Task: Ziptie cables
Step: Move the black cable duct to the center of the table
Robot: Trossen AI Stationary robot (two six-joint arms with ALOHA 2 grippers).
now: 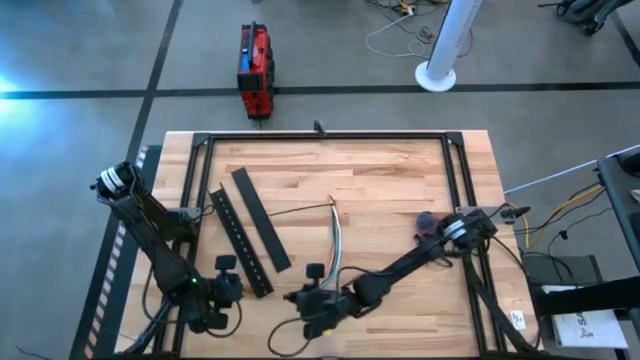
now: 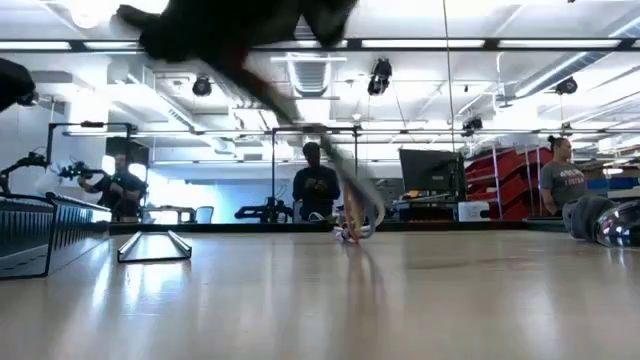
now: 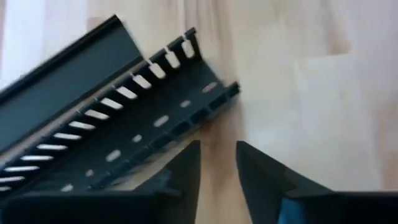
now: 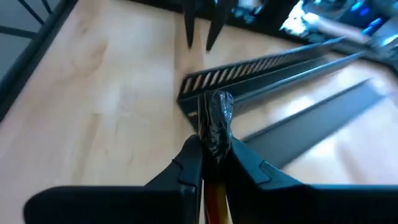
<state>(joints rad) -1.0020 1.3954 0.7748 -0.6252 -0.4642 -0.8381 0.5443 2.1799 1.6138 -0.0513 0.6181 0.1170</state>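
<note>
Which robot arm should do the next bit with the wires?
The right one, probably. The right gripper is already shut on the cables, while the left gripper is open and empty by the slotted bar.

- No text, label, brand, number or sign can be read in any of the four views.
- A white tag [image 1: 519, 320] at the bench's near right corner carries dark marks, too small to make out.
- The red case [image 1: 254, 70] on the floor beyond the bench shows no legible lettering.
- A dark monitor [image 2: 432, 172] in the room behind shows nothing readable.
</note>
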